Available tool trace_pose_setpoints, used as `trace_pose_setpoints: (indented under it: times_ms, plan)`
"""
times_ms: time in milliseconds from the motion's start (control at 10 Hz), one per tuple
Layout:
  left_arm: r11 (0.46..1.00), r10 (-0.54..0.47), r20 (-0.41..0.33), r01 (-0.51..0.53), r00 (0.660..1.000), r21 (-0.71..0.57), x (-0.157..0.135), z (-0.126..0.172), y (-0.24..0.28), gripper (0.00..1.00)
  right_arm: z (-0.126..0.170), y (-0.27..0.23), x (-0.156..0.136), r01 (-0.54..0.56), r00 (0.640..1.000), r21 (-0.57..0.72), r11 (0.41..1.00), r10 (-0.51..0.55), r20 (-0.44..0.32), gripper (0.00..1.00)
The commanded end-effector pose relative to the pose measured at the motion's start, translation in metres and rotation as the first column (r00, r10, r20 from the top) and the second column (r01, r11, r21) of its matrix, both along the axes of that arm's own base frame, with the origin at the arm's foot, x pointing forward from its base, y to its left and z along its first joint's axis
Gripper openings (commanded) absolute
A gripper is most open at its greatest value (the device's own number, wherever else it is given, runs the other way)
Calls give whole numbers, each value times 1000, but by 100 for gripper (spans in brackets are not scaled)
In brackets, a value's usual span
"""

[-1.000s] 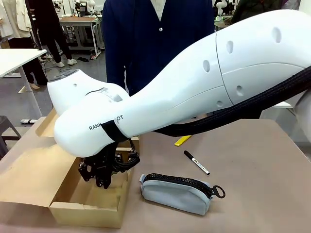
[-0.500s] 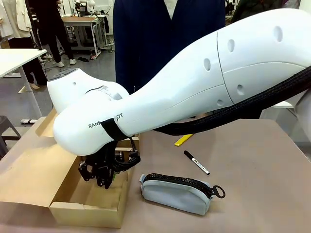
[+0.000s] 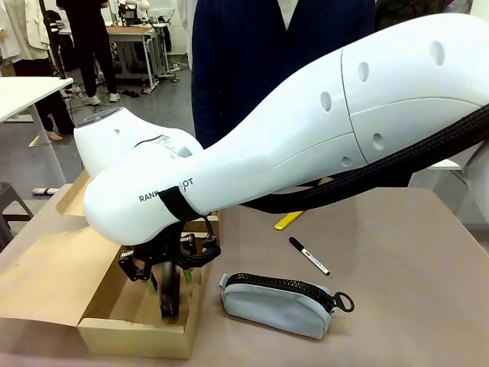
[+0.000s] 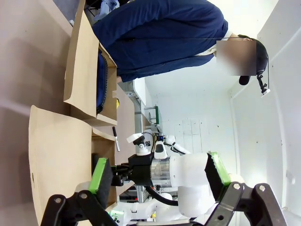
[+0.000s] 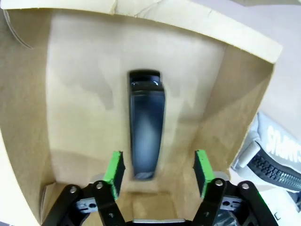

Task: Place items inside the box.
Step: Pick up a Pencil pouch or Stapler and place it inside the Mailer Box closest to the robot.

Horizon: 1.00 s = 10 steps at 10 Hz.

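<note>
Stapler [image 5: 146,125], black, sits inside the cardboard box [image 3: 134,332], toward its near end. Over the box the right gripper [image 5: 159,169] hangs with jaws apart, a green pad on each side of the stapler and neither touching it. Just right of the box on the desk [image 3: 397,260] lies the grey-blue case [image 3: 279,306]. Beyond the case are the black marker [image 3: 309,255] and yellow utility knife [image 3: 287,221]. The left gripper [image 4: 160,172] has its jaws wide apart, holding nothing.

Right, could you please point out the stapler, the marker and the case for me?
stapler [image 5: 146,127], right wrist view, middle of its black body.
marker [image 3: 309,257], front view, middle of its barrel.
case [image 3: 275,309], front view, grey side below the zip.
</note>
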<state>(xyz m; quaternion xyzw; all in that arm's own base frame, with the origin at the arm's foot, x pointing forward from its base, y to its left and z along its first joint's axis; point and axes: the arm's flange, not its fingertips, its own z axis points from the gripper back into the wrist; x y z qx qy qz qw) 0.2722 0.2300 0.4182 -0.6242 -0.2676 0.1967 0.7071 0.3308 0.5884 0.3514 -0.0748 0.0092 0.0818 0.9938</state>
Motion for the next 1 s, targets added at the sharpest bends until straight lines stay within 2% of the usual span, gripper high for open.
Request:
trace_pose_setpoints:
  times_ms: [0,700,900]
  plan:
    - [1000,-6,26,6,1000,4,-2,1,-1,100,5,-4,-3,-15,1000,17,1000,15,-9,100]
    - [1000,-6,26,6,1000,4,-2,1,-1,100,7,-5,-2,-17,1000,29,999,17,-11,100]
    - [1000,-6,26,6,1000,4,-2,1,-1,100,7,-6,-3,-22,1000,15,1000,22,8,100]
